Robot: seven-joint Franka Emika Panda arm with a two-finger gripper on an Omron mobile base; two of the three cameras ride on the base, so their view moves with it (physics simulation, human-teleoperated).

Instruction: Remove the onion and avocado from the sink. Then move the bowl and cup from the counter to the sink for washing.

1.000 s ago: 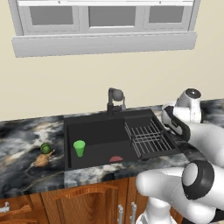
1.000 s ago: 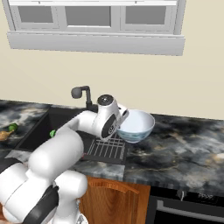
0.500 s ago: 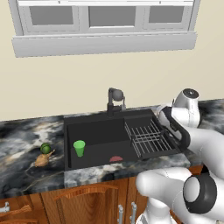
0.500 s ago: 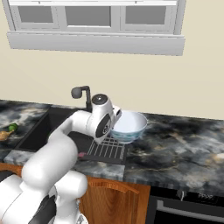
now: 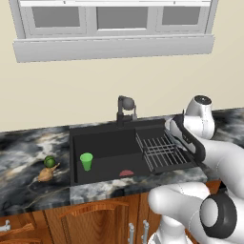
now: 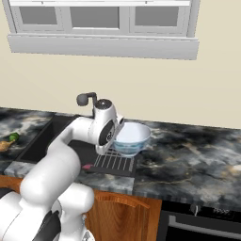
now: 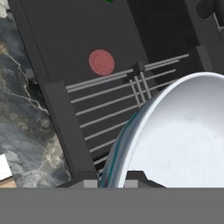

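Observation:
My gripper point(image 6: 117, 137) is shut on the rim of the white, blue-edged bowl point(image 6: 132, 138), holding it tilted over the wire rack point(image 6: 114, 161) at the right end of the black sink point(image 5: 109, 143). In the hand view the bowl point(image 7: 183, 135) takes up the lower right, and its rim runs down between the fingertips point(image 7: 89, 180) of the gripper point(image 7: 113, 178). The green cup point(image 5: 86, 161) stands upright inside the sink's left part. The onion point(image 5: 45, 174) and the avocado point(image 5: 49, 161) lie side by side on the counter point(image 5: 24, 143) left of the sink.
A dark faucet point(image 5: 125, 108) rises behind the sink's middle. A red drain disc point(image 7: 101, 61) lies on the basin floor beside the rack point(image 7: 109, 107). Marbled counter point(image 6: 197, 150) stretches to the right of the sink, with wooden cabinets point(image 5: 95, 214) below.
The arm has carried the bowl a little to the left, from the counter edge to over the wire rack. The cup, onion and avocado have stayed put.

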